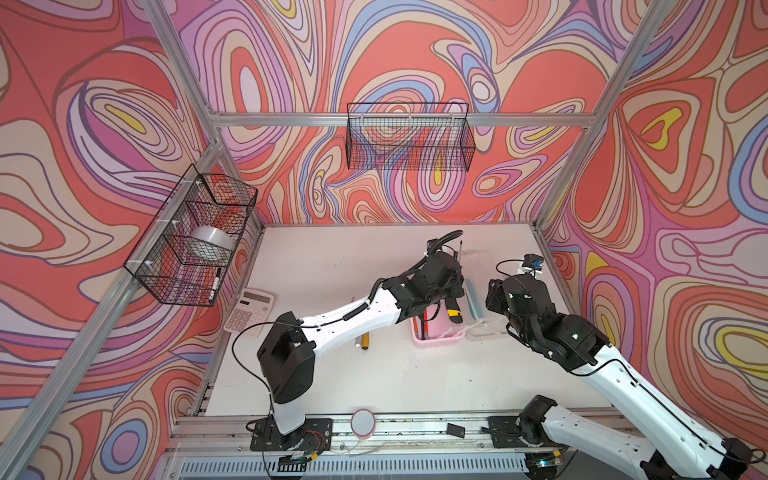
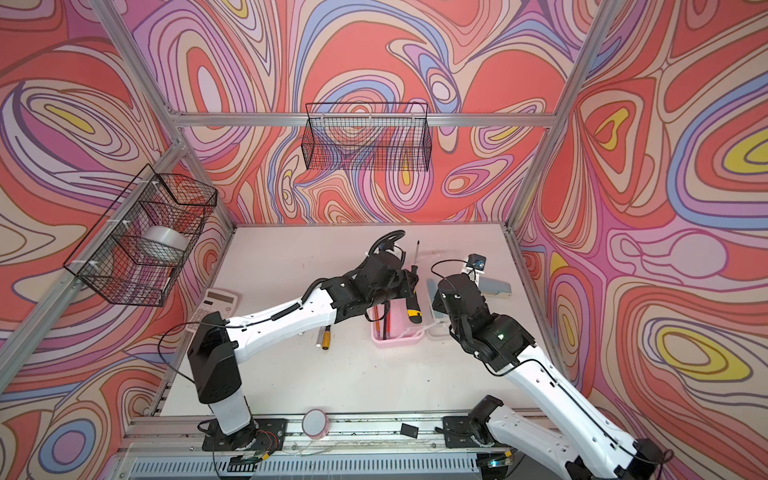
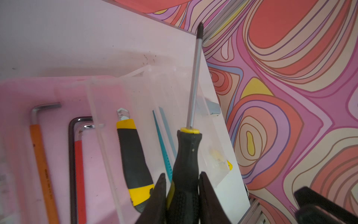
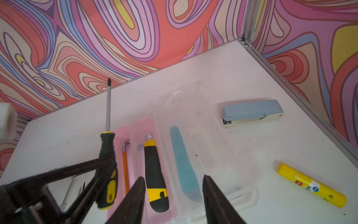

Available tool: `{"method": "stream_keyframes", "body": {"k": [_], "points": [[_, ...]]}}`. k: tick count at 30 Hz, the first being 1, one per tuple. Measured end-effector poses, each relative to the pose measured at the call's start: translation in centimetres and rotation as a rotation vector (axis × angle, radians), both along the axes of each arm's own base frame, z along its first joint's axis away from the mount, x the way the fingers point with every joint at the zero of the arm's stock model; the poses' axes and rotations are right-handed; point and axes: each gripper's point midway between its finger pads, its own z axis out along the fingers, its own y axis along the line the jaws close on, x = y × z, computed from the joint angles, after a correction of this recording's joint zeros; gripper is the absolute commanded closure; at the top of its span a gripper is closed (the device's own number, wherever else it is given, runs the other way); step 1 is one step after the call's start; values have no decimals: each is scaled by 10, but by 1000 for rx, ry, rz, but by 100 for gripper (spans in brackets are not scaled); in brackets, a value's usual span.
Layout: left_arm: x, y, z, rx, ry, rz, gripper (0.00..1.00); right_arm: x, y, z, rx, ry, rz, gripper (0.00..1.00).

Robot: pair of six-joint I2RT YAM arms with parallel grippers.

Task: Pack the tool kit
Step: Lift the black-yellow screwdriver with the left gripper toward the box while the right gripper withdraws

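Little writing could be read: the yellow glue stick (image 4: 311, 186) lying on the white table (image 1: 332, 395) carried a red logo patch and a blue round mark, and the orange-sleeved hex key (image 3: 41, 159) had dark print along its sleeve, all too small to make out. That key lay in the pink tray (image 3: 23, 93) with a red-sleeved hex key (image 3: 79, 174) and a black hex key (image 3: 71, 155) beside it. Past a clear wall, a yellow-and-black utility knife (image 3: 133, 161) lay in a see-through compartment; whether that compartment belonged to the pink tray or to the clear tray (image 4: 249, 186) could not be told. A teal strip (image 4: 184, 164) with fine marks along one edge lay in the clear tray. A pale blue stapler (image 4: 251, 112) sat on the table just beside that tray. The wire basket (image 1: 178, 291) on the left wall held a tape roll (image 1: 212, 241) and a marker (image 1: 216, 282), and a calculator (image 1: 249, 309) lay below it. The left gripper (image 3: 182, 174) was clamped on the black handle of the screwdriver (image 3: 188, 151), held above the trays with its tip towards the back wall. The right gripper (image 4: 173, 177) hung over the clear tray with its jaws apart and nothing between them.
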Motion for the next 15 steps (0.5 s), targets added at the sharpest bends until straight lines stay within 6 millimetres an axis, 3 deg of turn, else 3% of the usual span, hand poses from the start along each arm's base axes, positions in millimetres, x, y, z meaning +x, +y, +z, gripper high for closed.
{"method": "stream_keyframes", "body": {"k": [3, 9, 15], "points": [[1, -17, -8, -3, 10, 10, 100, -5, -3, 8, 16, -26, 0, 49], [1, -24, -33, 12, 40, 62, 100, -12, -9, 20, 41, -66, 5, 49], [3, -31, -41, -28, 65, 100, 100, -13, -6, 9, 35, -42, 22, 49]]}}
